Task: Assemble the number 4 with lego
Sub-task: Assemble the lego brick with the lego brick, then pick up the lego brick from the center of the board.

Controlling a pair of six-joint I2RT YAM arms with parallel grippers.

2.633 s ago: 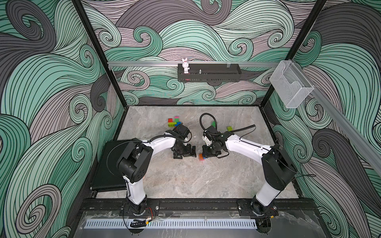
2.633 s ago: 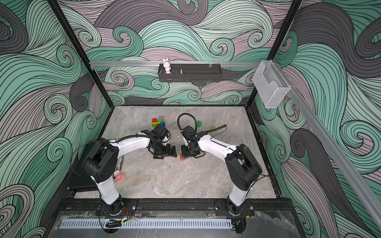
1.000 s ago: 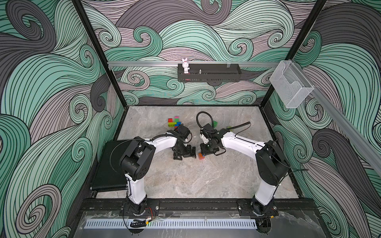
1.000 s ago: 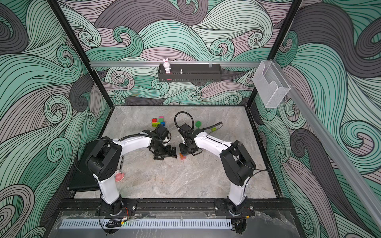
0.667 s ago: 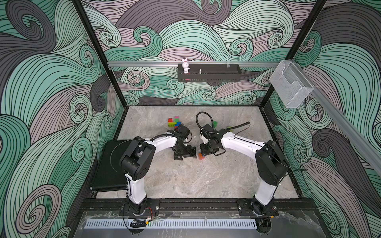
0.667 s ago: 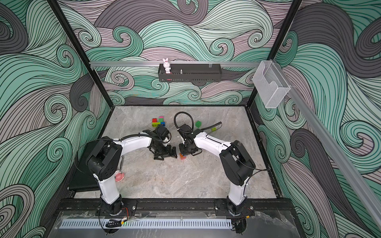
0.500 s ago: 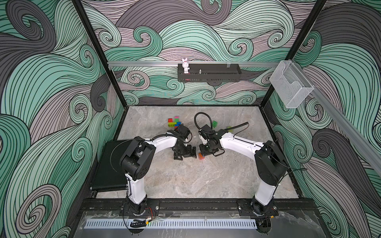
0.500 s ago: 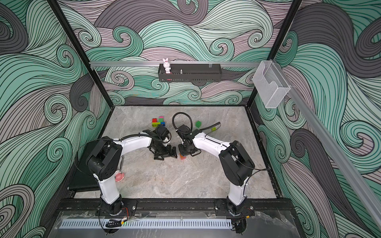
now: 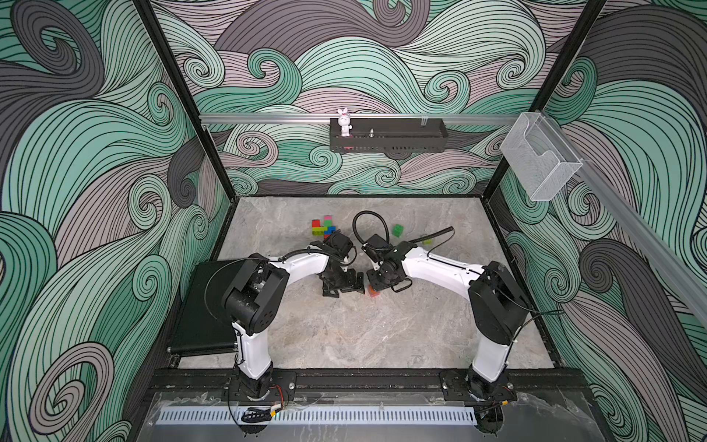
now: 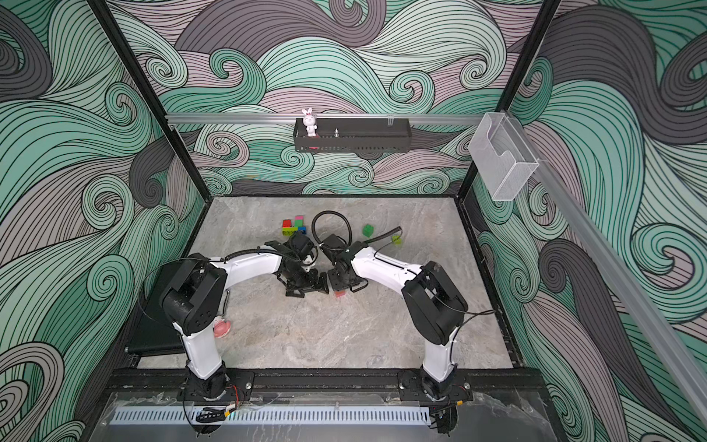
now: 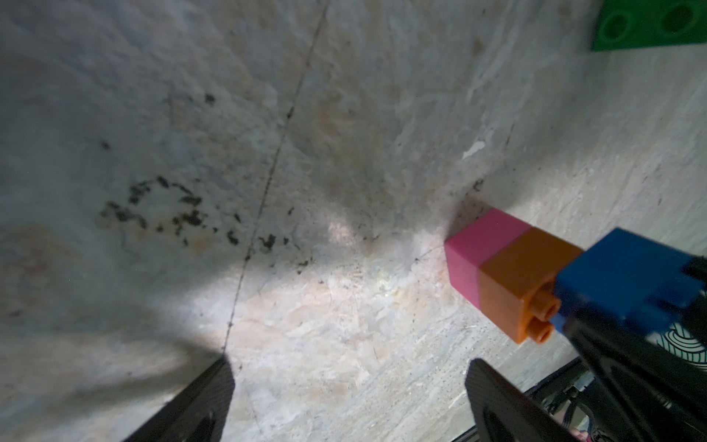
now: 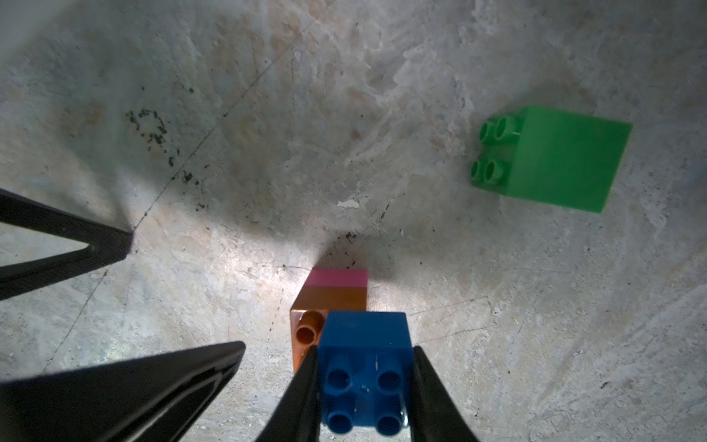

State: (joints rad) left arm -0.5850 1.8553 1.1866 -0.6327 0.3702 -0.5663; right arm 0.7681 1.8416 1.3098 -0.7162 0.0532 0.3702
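Observation:
My right gripper (image 12: 365,350) is shut on a blue lego brick (image 12: 365,367), studs facing the camera. The blue brick (image 11: 627,279) sits just over an orange brick (image 12: 325,306) stacked on a pink brick (image 12: 338,277) that stands on the table; orange studs (image 11: 539,317) still show between them. In both top views this small stack (image 9: 373,292) (image 10: 339,294) lies under the right gripper (image 9: 377,285). My left gripper (image 11: 350,367) (image 9: 346,285) stands open beside the stack, nothing between its fingers. A green brick (image 12: 554,157) lies on its side nearby.
A cluster of red, pink, lime and blue bricks (image 9: 323,227) sits toward the back, with a green brick (image 9: 398,230) and a lime brick (image 9: 426,240) to its right. A black pad (image 9: 202,306) lies at the left. A rabbit figurine (image 9: 344,121) stands on the wall shelf.
The right arm has crept slightly left toward the left gripper, still holding the blue brick. The left arm has stayed put.

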